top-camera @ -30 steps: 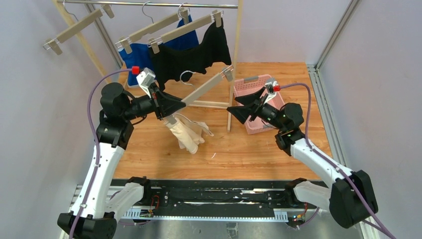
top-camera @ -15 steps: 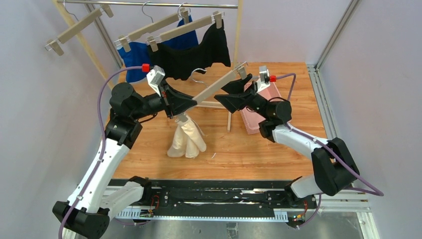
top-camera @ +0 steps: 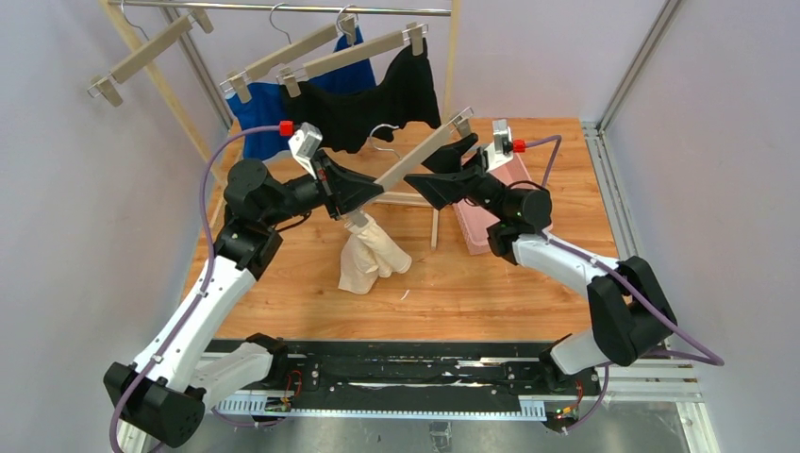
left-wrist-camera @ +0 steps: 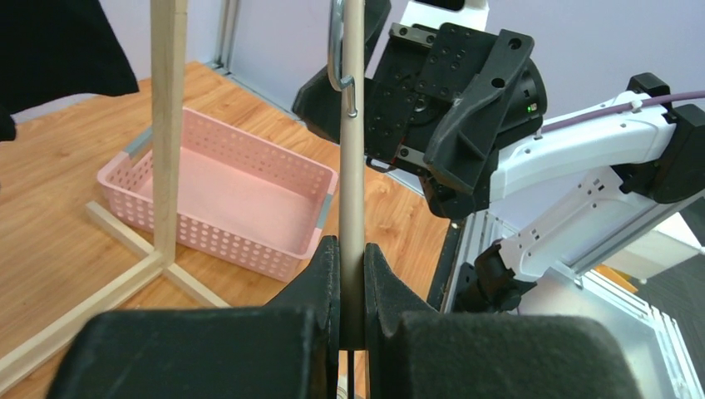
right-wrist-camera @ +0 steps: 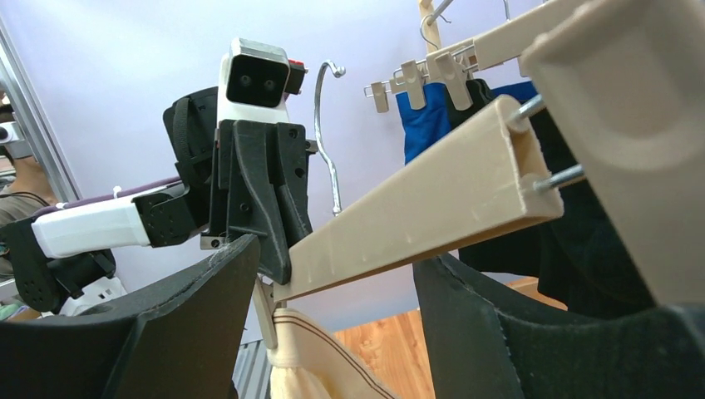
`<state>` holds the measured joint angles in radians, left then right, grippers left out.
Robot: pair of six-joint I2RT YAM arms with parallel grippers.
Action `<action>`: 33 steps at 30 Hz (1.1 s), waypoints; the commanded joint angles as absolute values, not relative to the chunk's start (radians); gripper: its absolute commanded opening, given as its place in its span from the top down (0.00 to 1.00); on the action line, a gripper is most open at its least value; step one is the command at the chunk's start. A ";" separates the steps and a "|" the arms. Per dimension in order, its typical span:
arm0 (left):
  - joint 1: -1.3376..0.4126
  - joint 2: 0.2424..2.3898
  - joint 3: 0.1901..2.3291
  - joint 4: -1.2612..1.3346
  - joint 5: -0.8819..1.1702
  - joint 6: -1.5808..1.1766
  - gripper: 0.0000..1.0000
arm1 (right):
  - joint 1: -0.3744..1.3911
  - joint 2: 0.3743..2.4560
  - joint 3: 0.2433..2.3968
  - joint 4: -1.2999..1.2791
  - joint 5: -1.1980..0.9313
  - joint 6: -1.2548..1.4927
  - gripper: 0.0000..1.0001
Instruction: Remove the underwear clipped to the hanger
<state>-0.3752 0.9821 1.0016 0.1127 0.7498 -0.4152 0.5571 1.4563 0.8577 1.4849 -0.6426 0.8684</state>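
My left gripper [top-camera: 363,193] is shut on the bar of a beige clip hanger [top-camera: 415,159] and holds it tilted in the air. The cream-beige underwear [top-camera: 373,255] hangs bunched from the hanger's lower clip only. My right gripper [top-camera: 443,179] is open, its jaws on either side of the hanger's upper end. In the right wrist view the bar [right-wrist-camera: 416,208] passes between my fingers [right-wrist-camera: 166,332] without being clamped, and the cream underwear [right-wrist-camera: 308,366] hangs below. The blue underwear [top-camera: 250,113] and the black underwear [top-camera: 363,104] stay clipped to hangers on the rail.
A pink basket [top-camera: 475,226] lies on the wooden floor under my right arm; it also shows in the left wrist view [left-wrist-camera: 224,199]. The wooden rack post [top-camera: 445,113] stands just behind the held hanger. An empty hanger [top-camera: 151,52] hangs at the rail's left.
My left gripper has moved the hanger to the right with the cream underwear. My right gripper has moved up around the hanger's upper end.
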 commanded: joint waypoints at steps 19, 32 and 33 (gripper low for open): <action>-0.459 0.991 0.923 0.326 0.646 -0.517 0.75 | 0.581 1.488 0.921 1.535 -0.640 0.897 0.99; -0.458 0.841 0.884 0.116 0.500 -0.306 0.26 | 0.580 1.400 0.892 1.486 -0.642 0.871 0.99; -0.458 0.834 0.883 0.091 0.495 -0.295 0.26 | 0.580 1.396 0.890 1.485 -0.642 0.873 0.99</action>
<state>-0.4511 0.8967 0.8867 0.1982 0.5533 -0.3897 0.5724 1.4490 0.8959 1.4498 -0.6537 0.8967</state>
